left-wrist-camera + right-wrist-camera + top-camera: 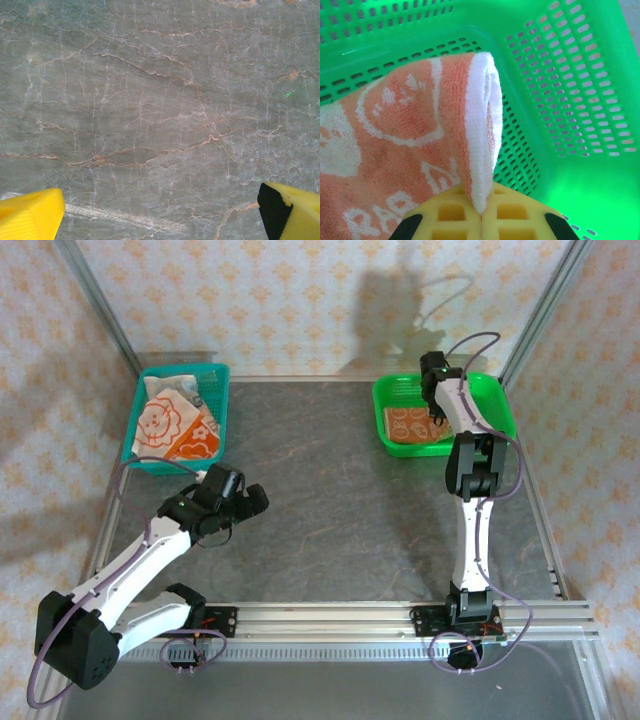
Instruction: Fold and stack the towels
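Left gripper (160, 212): jaws stood wide apart over bare surface (150, 100), 8 o'clock.
Right gripper (481, 212): clamped edge of folded towel (420, 150) inside green basket (570, 75), 1 o'clock.
Loose towels (175, 425): lay in teal basket (222, 410), 11 o'clock.

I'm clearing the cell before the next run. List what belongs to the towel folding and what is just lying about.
Belongs to the job:
- loose towels, heaped in the teal basket
- folded towel, its edge pinched by the right gripper
- left gripper, open over the table

Just there:
- teal basket
- green basket, around the folded towel
- table
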Motion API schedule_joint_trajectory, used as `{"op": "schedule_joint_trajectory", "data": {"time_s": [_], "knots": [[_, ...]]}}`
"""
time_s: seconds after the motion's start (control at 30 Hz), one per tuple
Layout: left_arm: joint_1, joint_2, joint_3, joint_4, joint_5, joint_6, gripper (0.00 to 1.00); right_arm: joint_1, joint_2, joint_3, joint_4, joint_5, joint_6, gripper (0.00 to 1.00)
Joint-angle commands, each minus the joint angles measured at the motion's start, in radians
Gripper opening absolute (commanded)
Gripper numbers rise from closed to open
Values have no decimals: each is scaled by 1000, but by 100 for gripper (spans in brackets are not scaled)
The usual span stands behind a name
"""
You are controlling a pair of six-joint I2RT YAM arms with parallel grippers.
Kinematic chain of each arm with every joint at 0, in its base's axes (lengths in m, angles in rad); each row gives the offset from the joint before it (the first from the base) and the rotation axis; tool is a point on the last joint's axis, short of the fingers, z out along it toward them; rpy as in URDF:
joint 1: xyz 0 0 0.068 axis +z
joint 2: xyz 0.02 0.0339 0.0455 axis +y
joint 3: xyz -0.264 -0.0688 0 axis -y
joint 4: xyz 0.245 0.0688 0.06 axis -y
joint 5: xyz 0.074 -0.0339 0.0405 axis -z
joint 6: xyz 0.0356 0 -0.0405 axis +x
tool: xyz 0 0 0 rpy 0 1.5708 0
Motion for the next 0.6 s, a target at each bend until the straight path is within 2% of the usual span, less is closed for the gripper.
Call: {"op": "schedule_joint_trajectory", "data": {"time_s": [0.0, 0.1, 0.17, 0.27, 0.3, 0.33, 0.43, 0.57], "knots": [[6, -18, 5, -50, -32, -17, 100, -17, 16, 47, 2, -4, 4, 31], [6, -19, 18, -64, -37, -8, 100, -17, 10, 53, 6, -17, 8, 46], [6, -18, 32, -73, -42, 1, 100, -17, -3, 55, 4, -16, 13, 66], [7, -11, 48, -77, -50, 15, 100, -16, -39, 45, 3, -33, 25, 71], [7, -7, 52, -76, -50, 20, 100, -16, -53, 39, 3, -43, 30, 81], [7, -1, 58, -73, -51, 27, 100, -17, -71, 29, 4, -59, 33, 96], [20, 28, 83, -70, -58, 55, 100, -17, -133, -14, 6, -90, 58, 98], [79, 105, 164, -74, -56, 136, 100, -17, -254, -124, 32, -190, 104, 100]]}}
